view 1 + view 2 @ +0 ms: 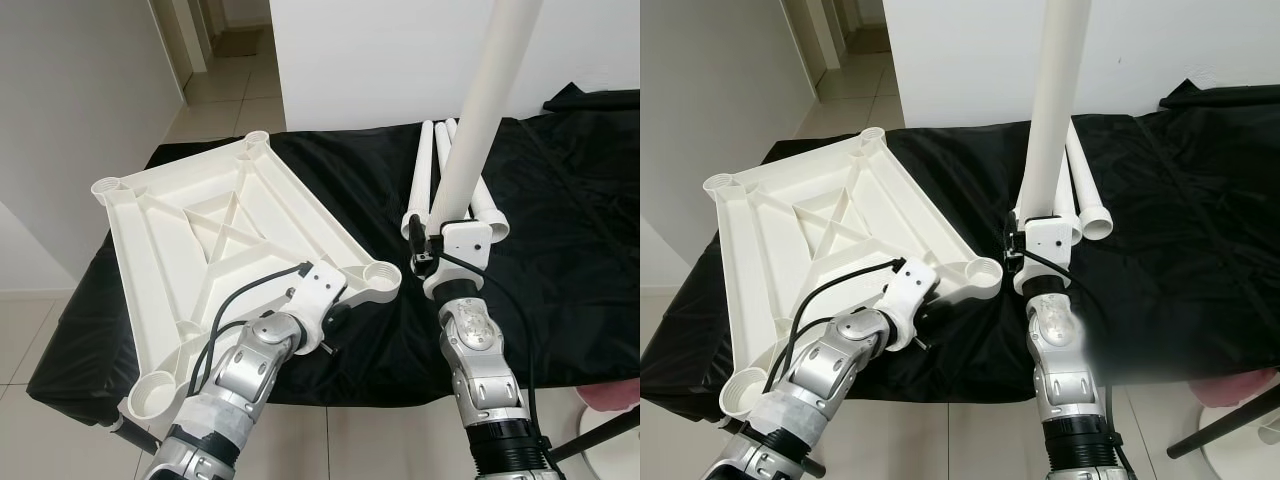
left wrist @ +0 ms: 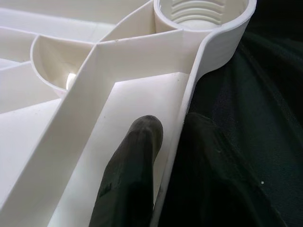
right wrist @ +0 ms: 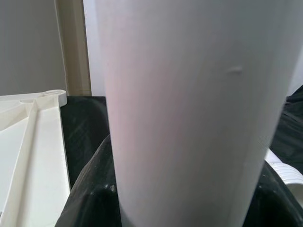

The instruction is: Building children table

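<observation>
Left hand [image 1: 335, 312] clamped on upturned tabletop [image 1: 200, 250] rim, right hand [image 1: 440, 245] gripping upright white leg [image 1: 480, 110]

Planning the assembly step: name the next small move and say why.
Probably swing the right claw left to bring the upright table leg over the nearest threaded corner socket. That socket is open, and the left claw grips the upturned tabletop rim right beside it, steadying it.

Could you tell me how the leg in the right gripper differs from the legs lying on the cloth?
The held leg stands upright, clamped in the right gripper; the spare legs lie flat on the black cloth. The held leg is lifted off the cloth, while the spare legs rest ungripped. All are white tubes.
</observation>
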You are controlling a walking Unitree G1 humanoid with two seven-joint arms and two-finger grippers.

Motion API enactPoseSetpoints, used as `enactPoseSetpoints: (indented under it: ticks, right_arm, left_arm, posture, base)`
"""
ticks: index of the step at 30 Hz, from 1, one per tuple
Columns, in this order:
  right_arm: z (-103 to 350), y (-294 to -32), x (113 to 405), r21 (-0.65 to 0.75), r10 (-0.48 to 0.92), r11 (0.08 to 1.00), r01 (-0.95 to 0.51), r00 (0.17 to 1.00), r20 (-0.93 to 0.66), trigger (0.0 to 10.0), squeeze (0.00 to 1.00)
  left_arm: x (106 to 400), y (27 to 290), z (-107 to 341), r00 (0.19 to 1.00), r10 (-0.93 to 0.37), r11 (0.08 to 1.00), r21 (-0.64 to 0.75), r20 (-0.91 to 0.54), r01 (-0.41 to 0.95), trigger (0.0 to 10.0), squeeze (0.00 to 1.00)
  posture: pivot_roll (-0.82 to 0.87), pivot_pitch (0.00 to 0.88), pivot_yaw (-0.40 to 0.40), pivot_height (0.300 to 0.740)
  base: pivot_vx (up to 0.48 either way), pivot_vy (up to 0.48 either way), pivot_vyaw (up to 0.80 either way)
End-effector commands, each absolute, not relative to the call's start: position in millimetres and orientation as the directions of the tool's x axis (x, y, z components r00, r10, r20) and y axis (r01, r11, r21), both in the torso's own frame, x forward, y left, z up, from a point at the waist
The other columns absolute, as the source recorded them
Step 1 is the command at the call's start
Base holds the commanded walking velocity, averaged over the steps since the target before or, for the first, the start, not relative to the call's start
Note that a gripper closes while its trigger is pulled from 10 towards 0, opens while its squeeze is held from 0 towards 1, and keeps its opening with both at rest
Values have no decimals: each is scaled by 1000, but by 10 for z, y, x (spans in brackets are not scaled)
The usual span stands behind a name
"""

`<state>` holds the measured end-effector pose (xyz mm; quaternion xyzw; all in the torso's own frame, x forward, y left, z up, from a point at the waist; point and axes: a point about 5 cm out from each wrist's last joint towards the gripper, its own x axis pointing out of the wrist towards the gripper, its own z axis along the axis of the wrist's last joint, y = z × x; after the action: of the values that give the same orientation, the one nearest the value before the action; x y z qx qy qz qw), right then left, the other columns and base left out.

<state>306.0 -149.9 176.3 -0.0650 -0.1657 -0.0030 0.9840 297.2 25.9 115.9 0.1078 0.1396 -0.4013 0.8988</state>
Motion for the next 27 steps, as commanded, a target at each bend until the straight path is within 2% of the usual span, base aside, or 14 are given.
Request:
enactPoseSetpoints:
  ticks: [1, 4, 7, 8, 9, 12, 13, 14, 15, 23, 24, 25, 26, 27]
  right_arm:
    - [1793, -1452, 3081, -118, 26, 993, 15, 942, 336, 10000, 0]
    - [1796, -1473, 3082, -114, 12, 993, 28, 940, 340, 10000, 0]
    - [1794, -1485, 3080, -113, 5, 993, 36, 940, 340, 10000, 0]
    - [1795, -1487, 3082, -113, 3, 993, 37, 940, 340, 10000, 0]
    - [1797, -1487, 3084, -112, 3, 993, 37, 940, 341, 10000, 0]
    - [1801, -1491, 3085, -110, 0, 993, 40, 940, 342, 10000, 0]
    - [1803, -1492, 3087, -110, -1, 993, 41, 939, 343, 10000, 0]
    - [1803, -1492, 3087, -110, -1, 993, 41, 939, 343, 10000, 0]
    - [1802, -1491, 3090, -108, -1, 993, 41, 939, 344, 10000, 0]
    - [1795, -1458, 3098, -102, 15, 995, 22, 939, 343, 10000, 0]
    - [1794, -1451, 3103, -96, 20, 995, 13, 939, 343, 10000, 0]
    - [1794, -1449, 3112, -95, 24, 995, 9, 940, 341, 10000, 0]
    - [1797, -1449, 3119, -94, 26, 996, 6, 940, 341, 10000, 0]
    - [1797, -1449, 3119, -94, 26, 996, 6, 940, 341, 10000, 0]
  left_arm:
    - [2933, 243, 1112, 643, -683, 657, 94, -346, 748, 10000, 0]
    - [2809, 25, 1197, 556, -781, 552, 102, -284, 828, 10000, 0]
    - [2770, -33, 1227, 525, -810, 520, 94, -261, 849, 10000, 0]
    - [2757, -49, 1232, 510, -821, 511, 68, -259, 857, 10000, 471]
    - [2742, -63, 1240, 494, -831, 499, 52, -256, 865, 10000, 1000]
    - [2712, -96, 1275, 481, -844, 477, 80, -237, 875, 10000, 1000]
    - [2705, -109, 1303, 491, -842, 475, 127, -222, 871, 10000, 643]
    - [2705, -109, 1303, 491, -842, 475, 127, -222, 871, 10000, 643]
    - [2697, -125, 1355, 501, -844, 472, 177, -192, 864, 10000, 0]
    - [2774, -21, 1478, 544, -829, 514, 204, -133, 833, 10000, 0]
    - [2792, 22, 1503, 527, -841, 509, 152, -122, 847, 10000, 0]
    - [2803, 64, 1531, 519, -848, 507, 121, -110, 854, 10000, 831]
    - [2810, 99, 1553, 514, -852, 504, 105, -103, 857, 10000, 988]
    - [2810, 99, 1553, 514, -852, 504, 105, -103, 857, 10000, 988]
  posture:
    - [-65, 15, 110, 740]
    - [-70, 16, 116, 740]
    - [-70, 18, 119, 740]
    - [-73, 16, 120, 740]
    - [-73, 16, 120, 740]
    - [-75, 22, 123, 740]
    - [-73, 20, 123, 740]
    - [-73, 20, 123, 740]
    - [-70, 20, 123, 740]
    - [-58, 29, 119, 740]
    - [-55, 33, 119, 740]
    - [-51, 41, 117, 740]
    - [-50, 45, 116, 740]
    - [-50, 45, 116, 740]
  base:
    - [0, 0, 0]
    - [0, 0, 0]
    - [0, 0, 0]
    - [0, 0, 0]
    - [0, 0, 0]
    - [0, 0, 0]
    - [0, 0, 0]
    - [0, 0, 0]
    - [0, 0, 0]
    - [0, 0, 0]
    - [0, 0, 0]
    - [0, 0, 0]
    - [0, 0, 0]
    - [0, 0, 0]
